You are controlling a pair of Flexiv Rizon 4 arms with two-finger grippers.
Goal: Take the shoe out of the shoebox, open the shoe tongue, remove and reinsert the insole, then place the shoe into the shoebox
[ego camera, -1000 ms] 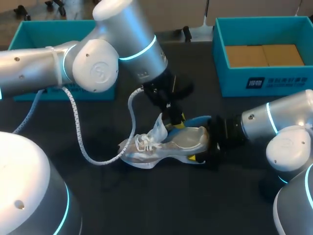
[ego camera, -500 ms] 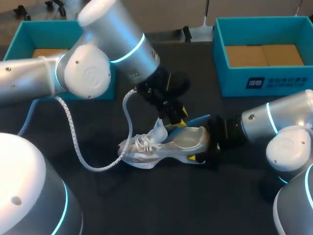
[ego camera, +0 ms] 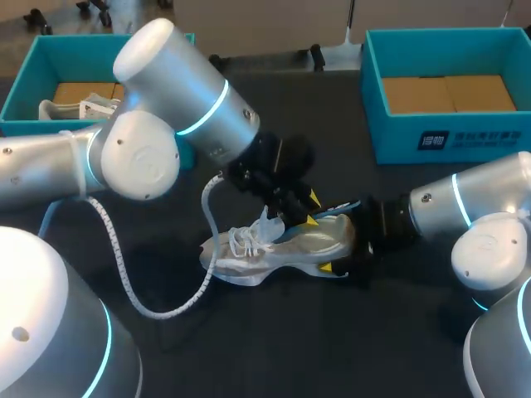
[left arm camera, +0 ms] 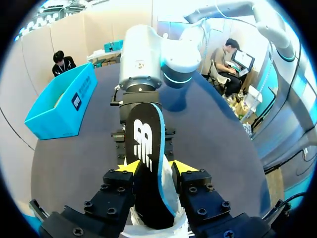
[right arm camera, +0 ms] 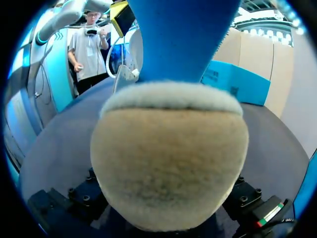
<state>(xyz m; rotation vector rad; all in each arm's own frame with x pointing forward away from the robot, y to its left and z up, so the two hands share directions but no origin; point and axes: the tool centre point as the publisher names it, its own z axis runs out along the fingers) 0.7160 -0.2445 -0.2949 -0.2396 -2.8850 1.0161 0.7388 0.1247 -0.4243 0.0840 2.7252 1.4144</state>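
Shoe [ego camera: 282, 245] heel is clamped in the right gripper [ego camera: 338, 245] on the table [ego camera: 274, 348]; just beyond, the insole [left arm camera: 147, 148] is pinched by the left gripper [left arm camera: 154, 167] at the shoe's mouth. It is best slid lengthwise, heel braced, tongue [ego camera: 267, 222] held clear. The long axis runs across the table, toe towards the robot's left.

Left tool [left arm camera: 153, 167] clamped (right tool [ego camera: 348, 240] too).

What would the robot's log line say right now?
left end effector: shut on insole | right end effector: shut on shoe at heel | shoe: lying on table
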